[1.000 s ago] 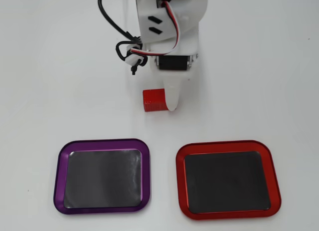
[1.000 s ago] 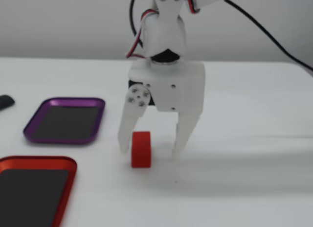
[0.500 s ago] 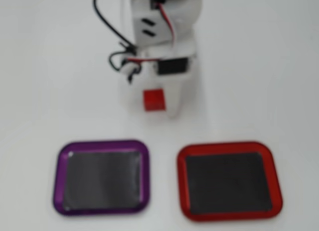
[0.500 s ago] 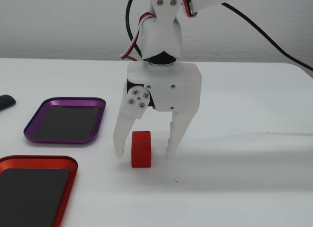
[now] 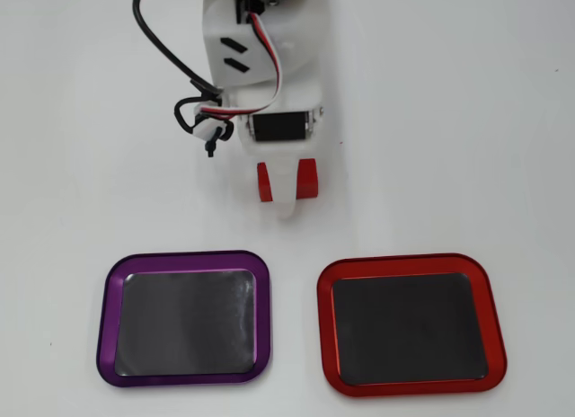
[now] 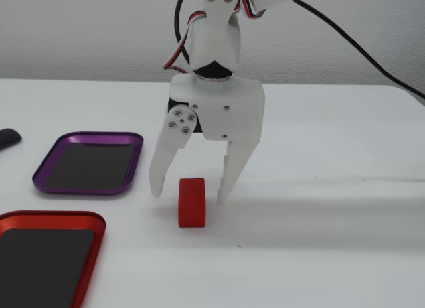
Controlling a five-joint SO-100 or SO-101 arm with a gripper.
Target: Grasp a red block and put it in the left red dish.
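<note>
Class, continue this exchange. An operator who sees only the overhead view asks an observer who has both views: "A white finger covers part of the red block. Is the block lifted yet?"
Observer: No. In the fixed view the red block stands on the table.
Operator: Is it clamped?
Observer: No. The end effector is open, and there is a gap between the block and the finger on that view's left.
Operator: Is anything outside my frame?
Observer: A dark object lies at the fixed view's left edge, beyond the purple tray.
</note>
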